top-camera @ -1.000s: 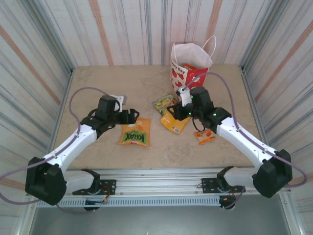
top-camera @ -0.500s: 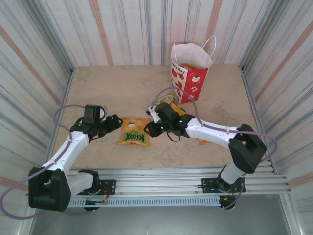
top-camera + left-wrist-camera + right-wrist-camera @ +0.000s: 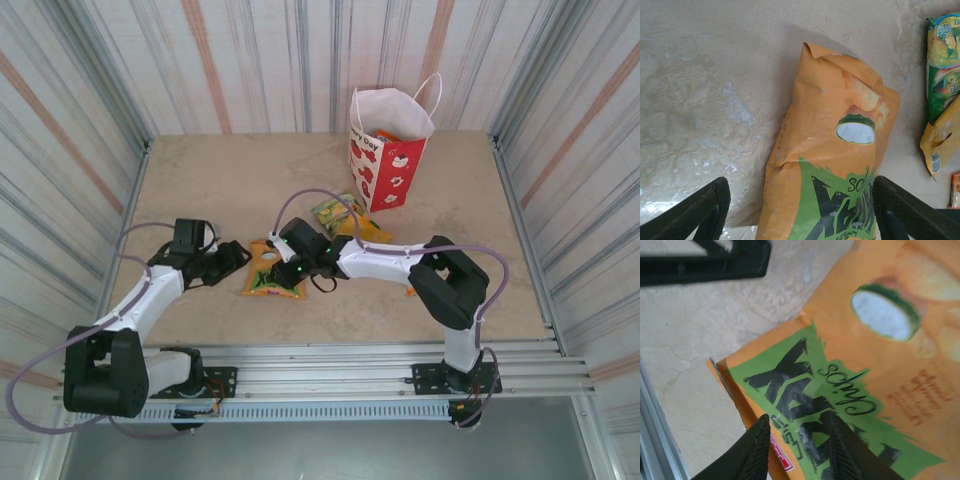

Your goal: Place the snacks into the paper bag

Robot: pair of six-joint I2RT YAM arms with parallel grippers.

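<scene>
On the bench [image 3: 200,180] several snacks [image 3: 335,212] lie outside the bag [image 3: 390,150], one seemingly inside; left gripper [image 3: 800,182] spread, right gripper's [image 3: 799,420] hold on the orange packet [image 3: 830,150] unclear.

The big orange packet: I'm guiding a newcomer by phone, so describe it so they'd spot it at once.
Start at the red and white paper bag at the far side of the table, then come toward the near edge and well to the left. The packet lies flat there. It is the largest, orange with a green patch bearing black lettering, unlike the smaller packets nearer the bag.
</scene>
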